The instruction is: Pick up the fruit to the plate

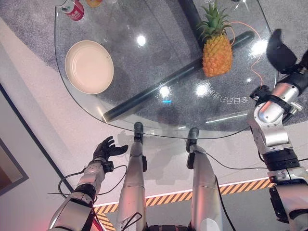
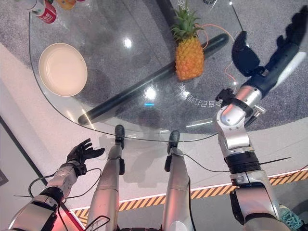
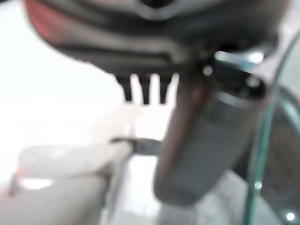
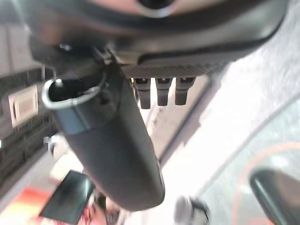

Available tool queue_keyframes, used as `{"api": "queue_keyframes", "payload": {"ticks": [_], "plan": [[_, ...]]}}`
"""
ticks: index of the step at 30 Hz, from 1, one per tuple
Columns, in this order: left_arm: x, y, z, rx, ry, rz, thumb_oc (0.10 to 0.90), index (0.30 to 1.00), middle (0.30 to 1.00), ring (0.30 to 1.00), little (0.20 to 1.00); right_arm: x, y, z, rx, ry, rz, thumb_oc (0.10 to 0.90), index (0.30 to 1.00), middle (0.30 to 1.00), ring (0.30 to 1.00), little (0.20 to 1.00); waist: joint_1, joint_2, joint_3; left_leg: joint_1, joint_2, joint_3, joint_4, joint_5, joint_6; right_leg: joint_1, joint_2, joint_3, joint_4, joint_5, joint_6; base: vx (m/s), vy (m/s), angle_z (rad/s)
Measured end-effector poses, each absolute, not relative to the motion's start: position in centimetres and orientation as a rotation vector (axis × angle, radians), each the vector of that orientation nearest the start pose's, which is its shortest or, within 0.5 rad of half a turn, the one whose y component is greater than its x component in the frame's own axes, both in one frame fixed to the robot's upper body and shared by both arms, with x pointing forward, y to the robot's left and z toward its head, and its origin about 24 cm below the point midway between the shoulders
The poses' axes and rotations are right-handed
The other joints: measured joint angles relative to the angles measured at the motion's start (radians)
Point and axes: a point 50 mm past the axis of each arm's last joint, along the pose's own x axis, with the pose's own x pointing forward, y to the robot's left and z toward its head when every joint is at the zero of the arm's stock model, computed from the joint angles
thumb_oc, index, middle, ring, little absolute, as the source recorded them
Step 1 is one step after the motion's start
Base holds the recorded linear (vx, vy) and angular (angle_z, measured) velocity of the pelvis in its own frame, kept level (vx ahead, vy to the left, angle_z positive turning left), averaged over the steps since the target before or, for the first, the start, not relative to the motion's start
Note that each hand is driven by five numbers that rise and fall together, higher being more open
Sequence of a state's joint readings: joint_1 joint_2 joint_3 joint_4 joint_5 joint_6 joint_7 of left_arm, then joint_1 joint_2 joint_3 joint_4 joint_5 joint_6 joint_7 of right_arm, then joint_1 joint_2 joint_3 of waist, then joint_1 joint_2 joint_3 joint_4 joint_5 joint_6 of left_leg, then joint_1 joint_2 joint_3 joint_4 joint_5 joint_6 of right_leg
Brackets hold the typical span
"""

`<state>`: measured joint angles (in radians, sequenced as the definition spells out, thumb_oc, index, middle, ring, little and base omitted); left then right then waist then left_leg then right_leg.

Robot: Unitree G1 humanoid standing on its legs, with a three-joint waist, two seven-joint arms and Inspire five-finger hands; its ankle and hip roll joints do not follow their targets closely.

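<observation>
Overhead stereo pair; wrist close-ups, seemingly outward

I see an orange-yellow pineapple (image 1: 217,54) with a diamond-scaled skin and green spiky crown at two o'clock, a plain cream plate (image 1: 89,66) at ten o'clock, a red can (image 1: 73,10) at eleven, clear glass table (image 1: 120,29) over speckled grey carpet (image 1: 29,33), orange-and-black striped floor tape (image 1: 240,186) at five o'clock.
</observation>
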<state>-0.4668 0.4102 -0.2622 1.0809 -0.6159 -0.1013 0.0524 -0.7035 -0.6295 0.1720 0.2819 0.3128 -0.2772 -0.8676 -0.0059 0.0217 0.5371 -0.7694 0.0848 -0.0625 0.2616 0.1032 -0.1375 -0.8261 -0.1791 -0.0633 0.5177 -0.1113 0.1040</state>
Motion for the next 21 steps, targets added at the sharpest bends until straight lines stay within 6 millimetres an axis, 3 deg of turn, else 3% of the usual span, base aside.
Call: {"api": "queue_keyframes", "payload": {"ticks": [7, 14, 21], "plan": [[29.4, 25.0, -3.7, -0.021, 0.499, 0.224, 0.800, 0.900, 0.900, 0.900, 0.900, 34.4, -20.7, 22.4, -0.150, -0.641, -0.520, 0.800, 0.900, 0.900, 0.900, 0.900, 0.005, 0.000, 0.000, 0.001, -0.001, 0.000, -0.003, 0.003, 0.000, -0.001, -0.002, -0.002, 0.002, 0.000, 0.001, 0.00, 0.000, 0.00], [29.4, 24.9, -3.8, -0.021, 0.498, 0.224, 0.800, 0.900, 0.900, 0.900, 0.900, 34.9, -19.5, 21.9, -0.171, -0.579, -0.474, 0.800, 0.900, 0.900, 0.900, 0.900, 0.009, 0.001, 0.000, 0.003, -0.006, 0.000, -0.006, 0.007, 0.002, -0.002, -0.009, -0.002, 0.007, -0.002, 0.003, 0.00, 0.000, 0.00], [29.4, 23.6, -4.3, -0.025, 0.507, 0.193, 0.800, 0.900, 0.900, 0.900, 0.900, 35.3, -18.7, 21.0, -0.222, -0.513, -0.427, 0.800, 0.900, 0.900, 0.900, 0.900, 0.013, 0.005, 0.001, 0.018, -0.011, 0.000, -0.037, 0.024, 0.001, -0.004, -0.016, -0.002, 0.014, -0.007, 0.007, 0.00, -0.001, 0.02]]}}
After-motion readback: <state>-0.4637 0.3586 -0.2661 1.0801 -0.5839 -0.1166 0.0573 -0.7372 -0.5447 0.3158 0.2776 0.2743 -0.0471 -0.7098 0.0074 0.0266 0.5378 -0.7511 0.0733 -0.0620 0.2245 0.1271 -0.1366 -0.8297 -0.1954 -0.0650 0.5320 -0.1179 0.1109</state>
